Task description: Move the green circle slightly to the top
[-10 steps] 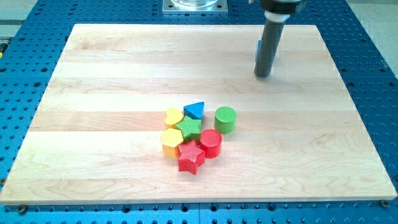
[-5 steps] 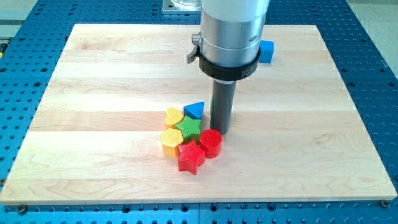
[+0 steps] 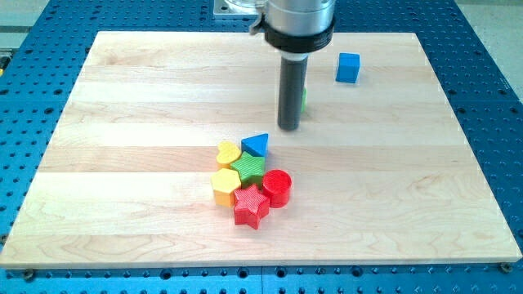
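The green circle (image 3: pixel 303 100) shows only as a thin green sliver behind the right side of my rod, above the cluster. My tip (image 3: pixel 288 127) rests on the board just below and in front of it, hiding most of it. The cluster sits lower, at the board's middle: a blue triangle (image 3: pixel 257 144), a yellow heart (image 3: pixel 228 153), a green star (image 3: pixel 248 169), a yellow hexagon (image 3: pixel 225 185), a red circle (image 3: pixel 277 187) and a red star (image 3: pixel 251 207).
A blue cube (image 3: pixel 348 68) stands alone near the view's top right. The wooden board (image 3: pixel 122 122) lies on a blue perforated table (image 3: pixel 490 98). The arm's metal collar (image 3: pixel 298 20) hangs over the board's top edge.
The green circle has gone from beside the cluster's right up the board toward the view's top. My rod moved from the circle's old spot upward with it.
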`<move>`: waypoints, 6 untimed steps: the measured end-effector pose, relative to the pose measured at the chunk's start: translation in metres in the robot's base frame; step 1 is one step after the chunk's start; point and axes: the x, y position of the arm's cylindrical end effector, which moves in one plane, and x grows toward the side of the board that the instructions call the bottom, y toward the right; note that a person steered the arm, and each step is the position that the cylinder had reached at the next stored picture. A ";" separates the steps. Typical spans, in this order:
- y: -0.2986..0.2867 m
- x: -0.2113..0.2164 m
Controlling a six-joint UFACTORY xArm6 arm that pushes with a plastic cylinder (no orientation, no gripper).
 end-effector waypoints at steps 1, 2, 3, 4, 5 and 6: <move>0.002 -0.067; 0.002 -0.092; 0.012 -0.025; 0.099 0.060; 0.108 0.172; 0.024 0.207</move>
